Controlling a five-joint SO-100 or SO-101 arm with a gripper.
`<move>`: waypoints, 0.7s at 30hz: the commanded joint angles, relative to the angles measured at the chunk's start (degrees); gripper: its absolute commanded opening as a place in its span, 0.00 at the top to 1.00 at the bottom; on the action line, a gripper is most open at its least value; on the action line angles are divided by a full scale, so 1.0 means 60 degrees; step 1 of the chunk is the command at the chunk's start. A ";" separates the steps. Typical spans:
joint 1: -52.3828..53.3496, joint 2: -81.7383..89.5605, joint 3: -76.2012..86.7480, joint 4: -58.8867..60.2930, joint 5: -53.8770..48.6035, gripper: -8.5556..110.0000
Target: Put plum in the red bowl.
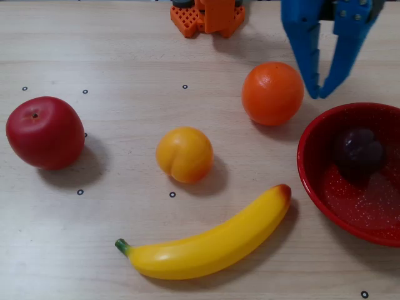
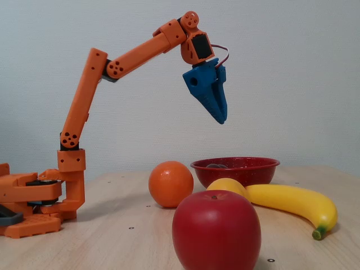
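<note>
Orange 3D-printed arm (image 2: 90, 90) reaching up and forward from its base, elbow bent high, wrist tipped downward. Blue two-finger gripper (image 1: 322, 94) hanging in the air, holding nothing, tips nearly meeting while the fingers (image 1: 304, 44) splay apart higher up.

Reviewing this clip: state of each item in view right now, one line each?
plum: lying inside the red bowl, free of the gripper
red bowl: upright on the table
gripper: raised, empty; shut
orange: on the table
peach: on the table
banana: lying flat
apple: upright
</note>
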 commanded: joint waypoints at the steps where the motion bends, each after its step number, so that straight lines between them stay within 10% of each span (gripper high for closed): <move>1: 0.0483 0.1948 0.0264 -0.0513 0.0337 0.93; 21: 0.1963 0.7090 0.7588 -0.2490 0.0894 0.93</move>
